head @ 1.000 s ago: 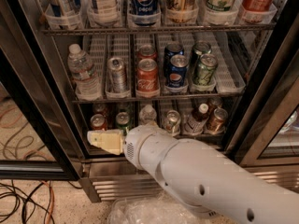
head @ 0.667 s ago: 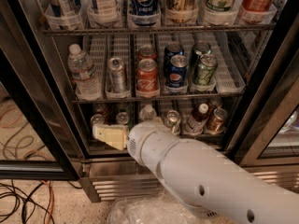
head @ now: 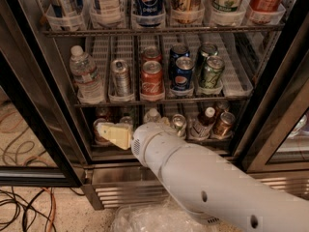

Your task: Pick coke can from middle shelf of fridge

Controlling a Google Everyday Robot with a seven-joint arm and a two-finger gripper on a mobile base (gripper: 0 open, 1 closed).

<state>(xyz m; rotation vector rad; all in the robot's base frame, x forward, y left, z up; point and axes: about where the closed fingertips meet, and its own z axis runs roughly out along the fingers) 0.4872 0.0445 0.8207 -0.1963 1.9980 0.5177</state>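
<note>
The coke can (head: 151, 79), red with white script and a silver top, stands upright at the front of a lane on the middle shelf (head: 237, 83) of the fridge (head: 268, 98). A second red can (head: 151, 54) stands behind it. My gripper (head: 114, 135), cream-coloured on the end of the white arm (head: 203, 178), is in front of the bottom shelf, below and left of the coke can and apart from it. It holds nothing that I can see.
On the middle shelf stand a water bottle (head: 86, 76), a silver can (head: 120, 76), a blue Pepsi can (head: 183, 76) and a green-and-silver can (head: 211, 72). Cans stand in cups above; bottles and cans (head: 223, 123) stand below. Cables (head: 24, 207) lie on the floor at left.
My gripper has risen a little and shifted slightly right, closer to the fridge's bottom shelf. The cans have not moved.
</note>
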